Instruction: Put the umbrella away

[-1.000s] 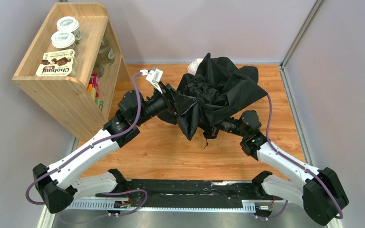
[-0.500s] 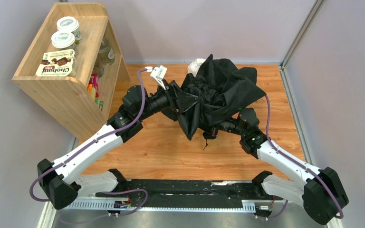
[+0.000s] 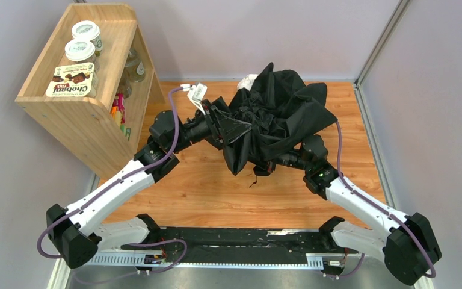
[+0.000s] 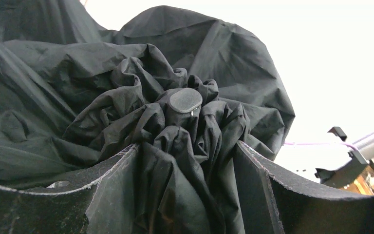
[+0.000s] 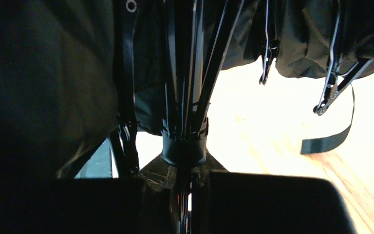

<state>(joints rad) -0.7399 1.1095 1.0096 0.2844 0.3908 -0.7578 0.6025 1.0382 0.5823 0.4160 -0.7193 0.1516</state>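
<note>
The umbrella is a crumpled mass of black fabric held above the wooden table, between both arms. My right gripper comes in from below right and is shut on its thin shaft, just under the ring where the ribs meet. Bare rib tips and the black strap hang loose over the wood. My left gripper reaches in from the left. Its jaws stand wide, with bunched fabric filling the gap just below the round top cap. The handle is hidden.
A wooden shelf stands at the back left, with yoghurt cups on top and jars inside. Something white shows behind the umbrella. Grey walls close the table at the back and right.
The left arm pushed toward the back, then drew a little way back. The umbrella and the right gripper barely moved, and the hanging strap swung slightly left. Neither gripper's jaws changed visibly.
</note>
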